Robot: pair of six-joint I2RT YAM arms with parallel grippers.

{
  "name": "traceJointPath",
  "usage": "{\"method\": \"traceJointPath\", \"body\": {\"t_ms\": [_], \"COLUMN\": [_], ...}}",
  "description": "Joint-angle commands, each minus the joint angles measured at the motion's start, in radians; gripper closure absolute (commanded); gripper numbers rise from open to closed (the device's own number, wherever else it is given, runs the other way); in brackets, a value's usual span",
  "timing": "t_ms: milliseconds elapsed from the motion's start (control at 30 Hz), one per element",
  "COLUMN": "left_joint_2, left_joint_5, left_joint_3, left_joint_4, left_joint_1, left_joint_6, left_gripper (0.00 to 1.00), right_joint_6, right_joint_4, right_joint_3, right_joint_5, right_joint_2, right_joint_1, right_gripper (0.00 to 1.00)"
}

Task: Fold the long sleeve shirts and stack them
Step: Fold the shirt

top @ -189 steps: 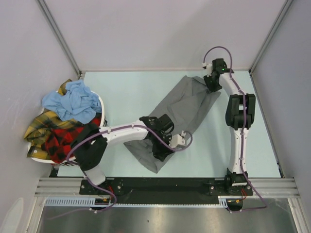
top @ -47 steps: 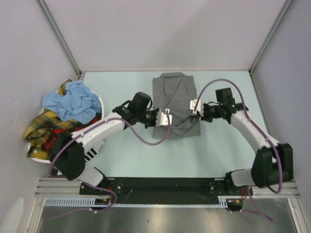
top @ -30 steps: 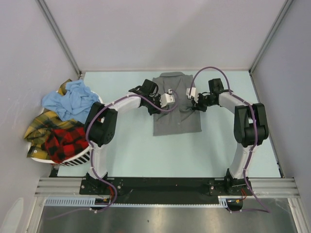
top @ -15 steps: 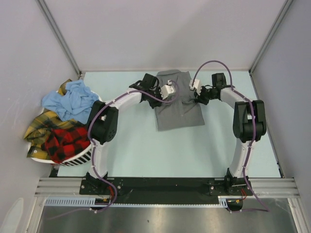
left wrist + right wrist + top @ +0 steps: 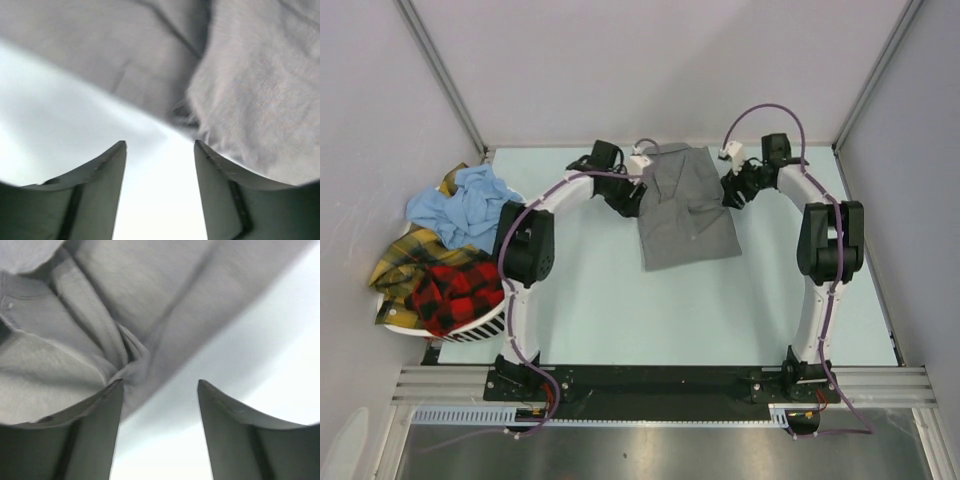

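I see the grey shirt (image 5: 685, 212) lying folded on the worktop (image 5: 600, 300), upper centre of the top view. My left jaws stand parted at its left edge and my right jaws parted at its right edge, both with cloth just ahead. The blue shirt (image 5: 470, 205) and the plaid shirts (image 5: 455, 290) are heaped on the basket (image 5: 485, 328) at far left.

No lettering, label, brand or number can be read on the grey shirt (image 5: 688, 215) or the white basket (image 5: 485, 328).

Folded shirt (image 5: 685, 210) lies far back on table (image 5: 620, 310); other shirts (image 5: 460, 215) fill basket (image 5: 485, 329) at left.
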Motion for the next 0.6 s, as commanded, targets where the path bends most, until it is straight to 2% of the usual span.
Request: {"method": "traceJointPath", "body": {"t_ms": [0,67,100,167,200,267,300,367,400,500,567], "left_joint_2": [-0.258,-0.335,-0.361,-0.409,-0.413,-0.394,-0.380,-0.332,-0.315,-0.237,-0.173], "left_joint_5": [0.160,0.308,0.361,0.473,0.495,0.529,0.562,0.595,0.605,0.619,0.619], "left_joint_3": [-0.070,-0.208,-0.252,-0.357,-0.382,-0.424,-0.431,-0.456,-0.462,-0.452,-0.421], "left_joint_4": [-0.003,0.019,0.057,0.101,0.149,0.201,0.274,0.367,0.444,0.517,0.530], "left_joint_1": [0.080,0.074,0.073,0.051,0.037,-0.004,-0.015,-0.038,-0.045,-0.078,-0.098], "left_joint_6": [-0.239,-0.285,-0.360,-0.418,-0.463,-0.510,-0.597,-0.702,-0.775,-0.839,-0.850], "left_gripper": [0.35,0.34,0.34,0.34,0.34,0.36,0.37,0.38,0.38,0.38,0.38], "right_joint_6": [0.156,0.213,0.212,0.233,0.229,0.236,0.247,0.281,0.294,0.384,0.470], "right_joint_4": [-0.260,-0.351,-0.450,-0.500,-0.543,-0.560,-0.554,-0.526,-0.514,-0.444,-0.315], "right_joint_3": [0.195,0.249,0.257,0.240,0.211,0.173,0.119,0.072,0.044,0.039,0.045], "right_joint_5": [-0.086,-0.149,-0.230,-0.295,-0.344,-0.381,-0.404,-0.419,-0.430,-0.452,-0.459], "right_joint_2": [-0.071,-0.065,-0.063,-0.070,-0.068,-0.068,-0.065,-0.047,-0.036,0.027,0.059], "right_joint_1": [-0.075,-0.102,-0.103,-0.090,-0.086,-0.038,-0.018,-0.003,0.014,0.034,0.037], "right_gripper": [0.26,0.25,0.29,0.36,0.47,0.58,0.65,0.72,0.72,0.72,0.71]}}
